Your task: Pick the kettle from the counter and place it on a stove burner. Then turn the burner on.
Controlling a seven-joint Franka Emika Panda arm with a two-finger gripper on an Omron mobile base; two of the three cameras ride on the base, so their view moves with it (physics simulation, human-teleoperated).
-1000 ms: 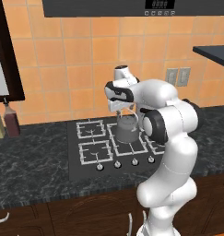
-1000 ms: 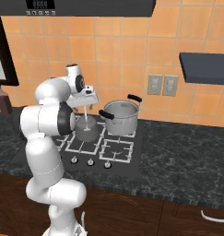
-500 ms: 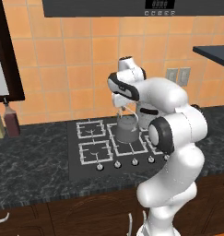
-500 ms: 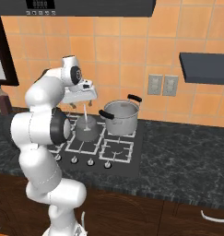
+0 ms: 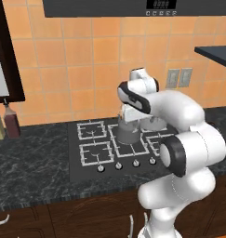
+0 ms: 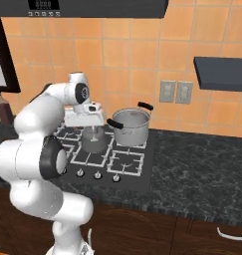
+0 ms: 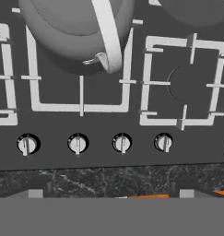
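So the kettle is sitting on the big centre stove burner, upright on the grate, in the middle of the cooktop. From the hand view you look down at the kettle from above: grey rounded body, with the thin wire handle arching across it. Can't see inside it from any of these angles, so no idea whether there's anything in it.

The end effector hangs in front of the kettle, clear of it, pointing straight down. In the right base view the fingers look like they reach down to the kettle's top, but they're not on the handle.

Just behind and to the right of the kettle is the steel pot on a back burner, black handles on both sides. Its inside is partly visible.

Along the front edge of the cooktop there's a row of five knobs, all looking much the same. The dark marbled tabletop runs around the cooktop, and over on the far left of it two bottles stand against the orange tiled wall.
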